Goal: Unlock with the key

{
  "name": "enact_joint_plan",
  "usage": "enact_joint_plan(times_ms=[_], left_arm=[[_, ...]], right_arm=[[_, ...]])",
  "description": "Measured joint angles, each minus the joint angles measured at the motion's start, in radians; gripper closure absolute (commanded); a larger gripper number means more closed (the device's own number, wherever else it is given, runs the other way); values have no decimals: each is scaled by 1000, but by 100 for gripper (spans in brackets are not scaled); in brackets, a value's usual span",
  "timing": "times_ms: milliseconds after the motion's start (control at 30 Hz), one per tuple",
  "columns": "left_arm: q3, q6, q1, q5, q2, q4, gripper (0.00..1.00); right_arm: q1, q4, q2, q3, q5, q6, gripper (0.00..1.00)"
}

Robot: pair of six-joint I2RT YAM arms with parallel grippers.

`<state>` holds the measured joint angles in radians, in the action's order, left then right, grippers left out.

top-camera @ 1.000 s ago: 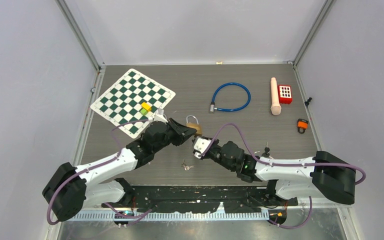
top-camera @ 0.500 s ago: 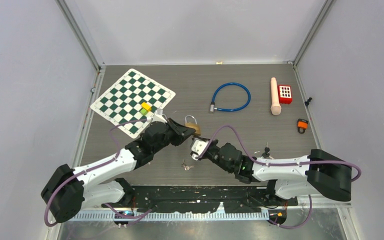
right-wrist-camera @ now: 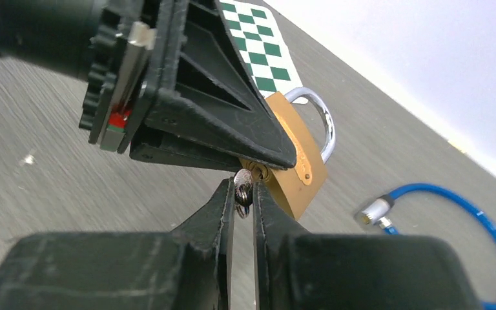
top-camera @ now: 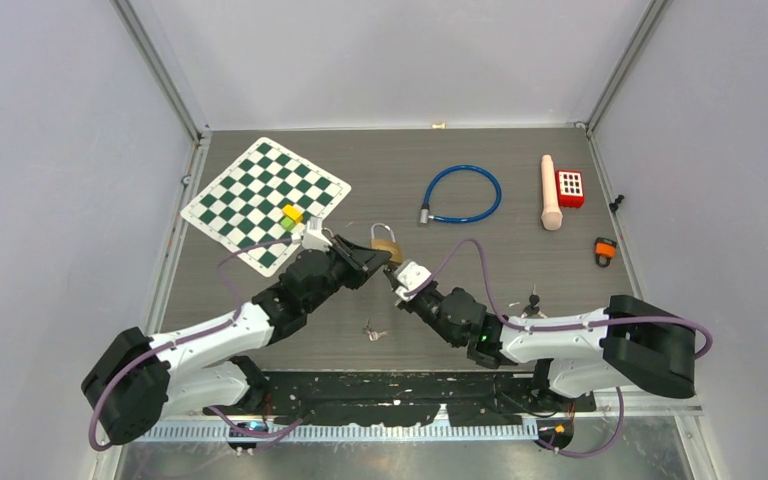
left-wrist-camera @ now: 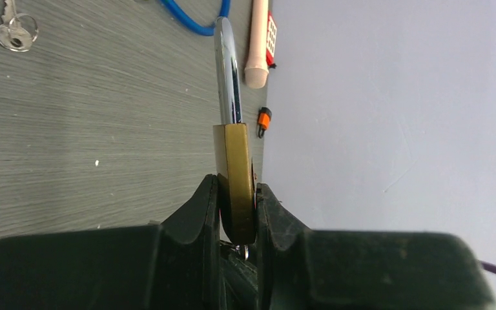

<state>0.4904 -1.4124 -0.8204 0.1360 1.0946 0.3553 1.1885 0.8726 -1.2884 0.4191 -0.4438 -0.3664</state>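
The padlock [right-wrist-camera: 295, 165] has a plain brass body and a bright steel shackle. It is held well above mid-counter [top-camera: 520, 260], just right of the chessboard [top-camera: 263, 200]. The left hand [left-wrist-camera: 235, 188] grips its flat sides. The right hand [right-wrist-camera: 242, 194], nearly closed, pinches a small key [right-wrist-camera: 243, 181] at the lock's near end. Any marking on the brass is too blurred to read.

The brass padlock [top-camera: 387, 249], chrome shackle seated, was above the middle of the surface [top-camera: 520, 260], shackle toward twelve o'clock. The small silver key [right-wrist-camera: 243, 184] met its keyway at five o'clock.
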Motion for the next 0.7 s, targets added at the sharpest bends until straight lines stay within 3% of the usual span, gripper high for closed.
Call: enact_joint_plan(times_ms=[433, 700], left_arm=[[-119, 6, -24, -32, 20, 282, 100], [-134, -36, -28, -66, 188, 530, 100]], right_arm=[[-22, 246, 11, -138, -34, 517, 95], [-99, 358, 14, -230, -5, 825, 95]])
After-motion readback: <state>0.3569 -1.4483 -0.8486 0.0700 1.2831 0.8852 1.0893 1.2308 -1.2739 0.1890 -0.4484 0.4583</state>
